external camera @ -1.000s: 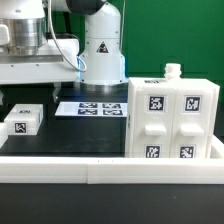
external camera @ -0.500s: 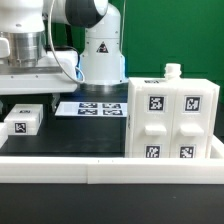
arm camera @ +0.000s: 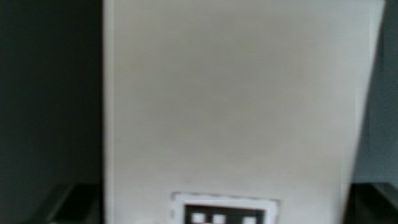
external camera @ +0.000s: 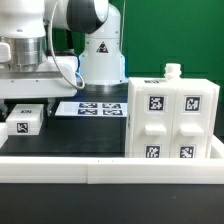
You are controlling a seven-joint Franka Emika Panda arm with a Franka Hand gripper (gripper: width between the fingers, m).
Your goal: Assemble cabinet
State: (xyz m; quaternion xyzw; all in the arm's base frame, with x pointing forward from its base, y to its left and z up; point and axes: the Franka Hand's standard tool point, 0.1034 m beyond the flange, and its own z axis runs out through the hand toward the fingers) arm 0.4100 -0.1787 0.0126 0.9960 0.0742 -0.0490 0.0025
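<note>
Quick count: one big white plastic cabinet box (external camera: 170, 125) at about 3 o'clock in the exterior view. It has four black-and-white square tags (external camera: 155, 101) on its front and one little white knob (external camera: 172, 70) on top. One small loose white tagged block (external camera: 22, 124) sits at 9 o'clock, with two tags I can make out. One thin flat white marker board (external camera: 95, 108) is near the middle, with four tags on it. One white robot arm (external camera: 100, 50). The wrist view shows one white block face (arm camera: 214, 100) with one square tag (arm camera: 222, 212).
</note>
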